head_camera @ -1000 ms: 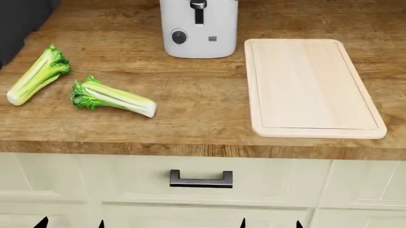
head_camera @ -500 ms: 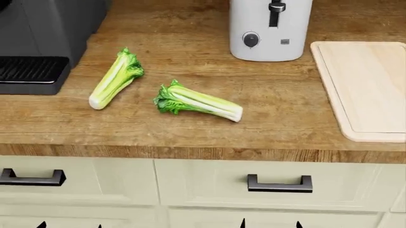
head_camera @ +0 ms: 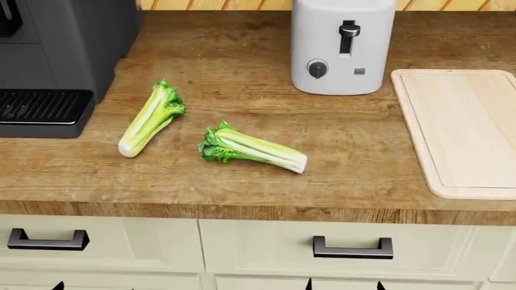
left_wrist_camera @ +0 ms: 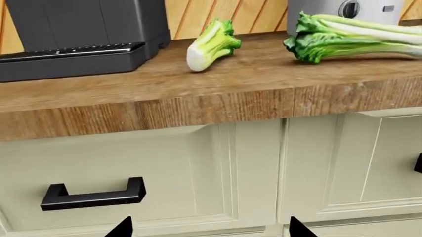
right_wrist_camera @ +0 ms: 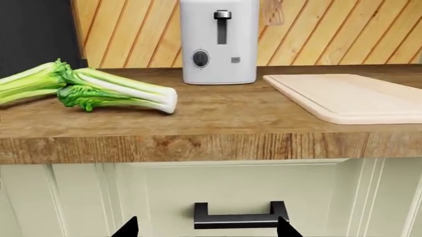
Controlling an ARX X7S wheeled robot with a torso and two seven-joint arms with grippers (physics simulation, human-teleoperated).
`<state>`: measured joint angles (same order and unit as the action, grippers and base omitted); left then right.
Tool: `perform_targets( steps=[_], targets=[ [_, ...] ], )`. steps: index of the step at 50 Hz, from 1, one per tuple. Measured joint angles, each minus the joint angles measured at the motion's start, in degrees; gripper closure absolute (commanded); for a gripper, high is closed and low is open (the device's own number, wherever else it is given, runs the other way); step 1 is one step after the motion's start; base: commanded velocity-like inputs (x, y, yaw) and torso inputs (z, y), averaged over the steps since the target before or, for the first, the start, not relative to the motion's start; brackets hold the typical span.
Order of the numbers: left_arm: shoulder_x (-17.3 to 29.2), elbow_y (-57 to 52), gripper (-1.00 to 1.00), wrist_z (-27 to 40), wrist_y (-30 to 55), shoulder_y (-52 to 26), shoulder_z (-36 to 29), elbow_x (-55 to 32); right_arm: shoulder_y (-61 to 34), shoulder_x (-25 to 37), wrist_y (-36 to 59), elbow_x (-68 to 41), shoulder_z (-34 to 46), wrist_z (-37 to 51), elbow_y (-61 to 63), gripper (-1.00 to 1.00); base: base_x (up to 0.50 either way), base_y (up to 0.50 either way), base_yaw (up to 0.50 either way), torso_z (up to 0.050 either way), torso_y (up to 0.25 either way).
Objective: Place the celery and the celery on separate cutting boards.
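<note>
My pincers [left_wrist_camera: 205, 228] [right_wrist_camera: 205, 227] are spread and empty below the bench [head_camera: 241, 187]; celery [head_camera: 254, 151] lies at 12 o'clock.

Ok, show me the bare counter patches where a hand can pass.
Free: the wood between the near celery and the pale cutting board, and the front strip along the counter edge. Crowded: the gap between the two celery bunches, and beside the black machine.

Your robot shows only black, pointed fingertips at the frame edges: left end effector [left_wrist_camera: 205, 228], right end effector [right_wrist_camera: 205, 228]. No markings, cables or screws discernible.
</note>
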<state>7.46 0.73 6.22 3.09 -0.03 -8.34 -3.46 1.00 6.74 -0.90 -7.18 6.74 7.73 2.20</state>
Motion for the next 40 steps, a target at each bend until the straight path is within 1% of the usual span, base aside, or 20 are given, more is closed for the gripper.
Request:
perform_targets(
  steps=[10,14,17,22,29,34,40],
  targets=[
    [0.6,0.0,-1.00,0.6,-0.1,0.0,-0.7,-0.4,-0.1,0.6,0.1,-0.7,0.8,0.5,0.0,-1.00,0.00,0.00,0.00,0.050,0.000],
    [0.5,-1.1,-1.00,1.0,1.3,-0.2,-0.1,-2.1,-0.1,0.8,0.7,-1.9,0.6,0.7,1.1,-1.00,0.00,0.00,0.00,0.000,0.000],
    [1.0,-4.4,-1.00,1.1,4.4,-0.5,0.1,-3.4,-0.5,1.4,3.7,-3.3,0.2,1.2,4.2,-1.00,0.00,0.00,0.00,0.000,0.000],
    [2.3,-11.6,-1.00,1.4,11.9,-2.6,1.3,-7.0,-3.3,3.5,13.3,-6.8,-1.2,2.5,11.7,-1.00,0.00,0.00,0.00,0.000,0.000],
    [5.2,-21.0,-1.00,1.7,26.6,-9.1,3.8,-13.4,-10.6,7.4,29.8,-13.0,-4.2,4.4,22.0,-1.00,0.00,0.00,0.00,0.000,0.000],
    [6.4,-25.6,-1.00,2.1,35.9,-14.0,6.2,-18.3,-16.8,9.8,40.0,-18.3,-6.9,4.5,26.6,-1.00,0.00,0.00,0.00,0.000,0.000],
    [7.8,-28.9,-1.00,2.9,45.3,-20.3,7.5,-22.4,-23.3,12.0,49.9,-23.2,-8.9,4.7,28.7,-1.00,0.00,0.00,0.00,0.000,0.000]
  ],
)
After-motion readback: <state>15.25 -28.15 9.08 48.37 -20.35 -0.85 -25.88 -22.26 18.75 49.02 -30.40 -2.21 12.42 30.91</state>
